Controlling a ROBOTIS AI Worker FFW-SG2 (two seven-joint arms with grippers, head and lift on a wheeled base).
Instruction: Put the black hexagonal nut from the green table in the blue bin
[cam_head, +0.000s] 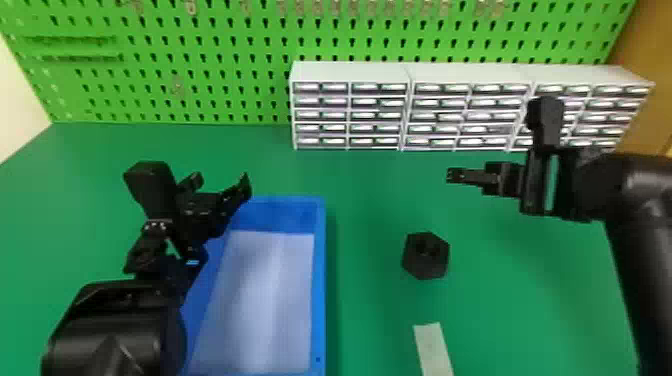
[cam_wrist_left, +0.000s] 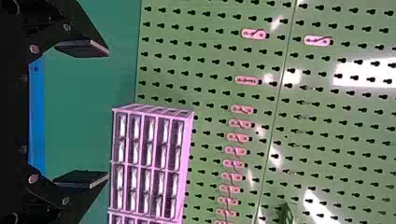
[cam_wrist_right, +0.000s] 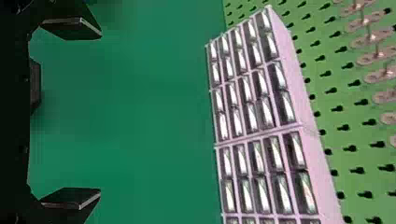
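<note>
Nut (cam_head: 426, 256) is lying on the green worktop (cam_head: 370, 175), to the right of the blue bin (cam_head: 319, 280) and apart from it. One flat hex face is up, with the hole opening upward, so the bore axis stands roughly vertical. One side of the hex faces roughly toward the pegboard (cam_head: 200, 65). Outline looks about as wide as it is deep; can't pick out a long axis across it.

Bin is open-topped with a pale floor, its long side running near to far.

Left tool (cam_head: 220, 187): released, fingers (cam_wrist_left: 84, 49) spread wide, nothing between the tips. It sits up over the bin's far left corner area, camera housing beside it.

Right tool (cam_head: 452, 175): also released, fingers (cam_wrist_right: 72, 29) well apart, nothing gripped. In the head view it comes in from the right, tips aimed left, farther from the robot than the nut and a bit to its right.

Pale strip (cam_head: 433, 350) lies on the worktop on the robot's side of the nut, apart from it. White drawer units (cam_head: 350, 72) stand in a row at the back, along the green pegboard.
</note>
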